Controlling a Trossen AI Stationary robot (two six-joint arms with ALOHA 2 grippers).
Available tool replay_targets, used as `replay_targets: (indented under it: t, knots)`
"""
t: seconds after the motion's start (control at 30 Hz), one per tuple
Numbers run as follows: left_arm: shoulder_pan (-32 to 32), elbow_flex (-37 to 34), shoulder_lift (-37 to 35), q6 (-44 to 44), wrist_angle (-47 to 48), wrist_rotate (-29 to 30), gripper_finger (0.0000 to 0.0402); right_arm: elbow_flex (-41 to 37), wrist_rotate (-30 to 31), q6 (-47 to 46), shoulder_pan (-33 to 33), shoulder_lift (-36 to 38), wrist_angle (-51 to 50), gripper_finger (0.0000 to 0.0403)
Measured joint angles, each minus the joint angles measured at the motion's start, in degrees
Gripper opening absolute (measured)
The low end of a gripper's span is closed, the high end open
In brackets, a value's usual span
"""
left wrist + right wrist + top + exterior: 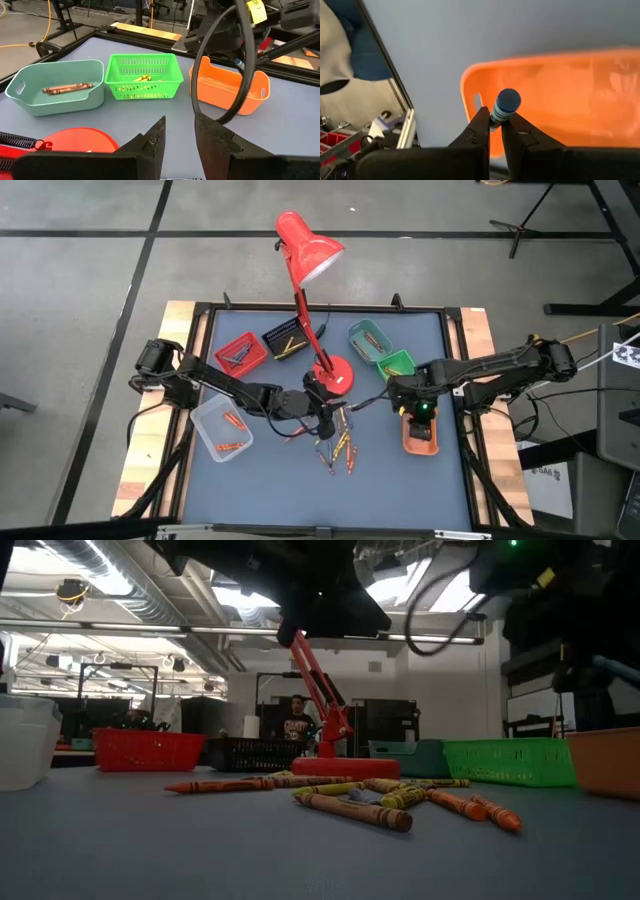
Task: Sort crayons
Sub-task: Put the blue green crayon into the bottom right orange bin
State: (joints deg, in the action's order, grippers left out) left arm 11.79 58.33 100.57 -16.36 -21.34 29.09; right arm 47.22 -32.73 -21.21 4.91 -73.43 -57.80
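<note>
Loose crayons [340, 442] in orange, yellow and green lie flat in a small heap on the blue-grey mat, also in the low view [400, 802]. My left gripper [322, 416] hangs open well above the mat, beside the heap and the lamp base; nothing is between its fingers [180, 137]. My right gripper [412, 412] is shut on a blue crayon [506, 104] above the orange tray [560, 90], which stands at the right of the mat [420, 436]. My right gripper pinches the blue crayon between its two fingertips, on the paper-wrapped shaft just below the round blue end [496, 119]. The fingers slant downward over the tray's near end. The crayon is lifted clear, its blue end sticking out from the fingertips; its other end is hidden by the fingers.
A red desk lamp [310, 250] stands on its round base [332, 373] mid-table. A red basket [240, 352], black basket [285, 340], teal tray [55, 92] with brown crayons and green basket [142, 75] line the far side. A clear tray [222, 427] with orange crayons sits left.
</note>
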Motion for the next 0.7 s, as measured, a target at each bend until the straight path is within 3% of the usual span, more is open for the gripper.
replay_targets:
  t: [0.23, 0.4, 0.7]
  knots:
    - [-0.01, -0.02, 0.00, 0.04, 0.98, 0.01, 0.0089, -0.02, 6.25, 0.04, 0.00, 0.00, -3.16, 0.0024]
    - [-0.17, -0.09, 0.00, -0.02, 8.16, 0.00, 0.0089, -0.02, 7.57, 0.04, 0.00, 0.02, -3.87, 0.0026]
    - [-0.24, -0.09, 0.00, -3.04, 20.45, -2.93, 0.0089, -0.03, 9.09, 0.08, -0.02, 0.04, -3.80, 0.0108]
